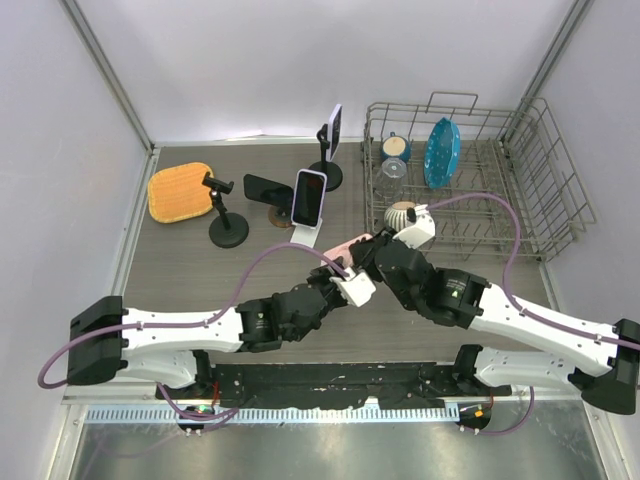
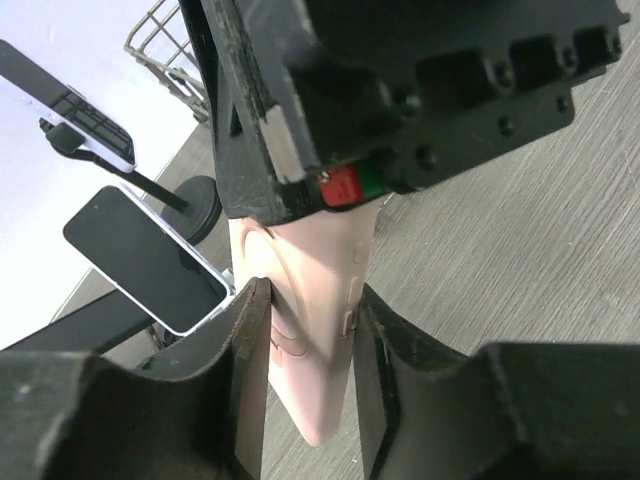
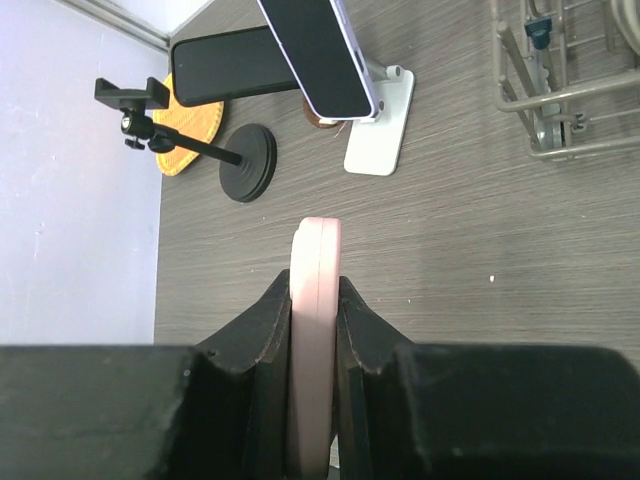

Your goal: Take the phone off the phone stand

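Phone, pink, is clamped edge-on in the right claw and pinched at its sides by the left claw, over the table middle, well apart from the white stand and rack.

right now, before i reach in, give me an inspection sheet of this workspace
surface: grey wood-grain table
job's things: pink phone off any stand, held above the table; black clamp stand empty
clutter: phone on white stand; phone on black stand; dark phone; orange mat; dish rack holding dishes
grippers: right gripper fingers clamped on pink phone; left gripper fingers against both its sides
cables: purple cable looping along each arm
surroundings: white walls
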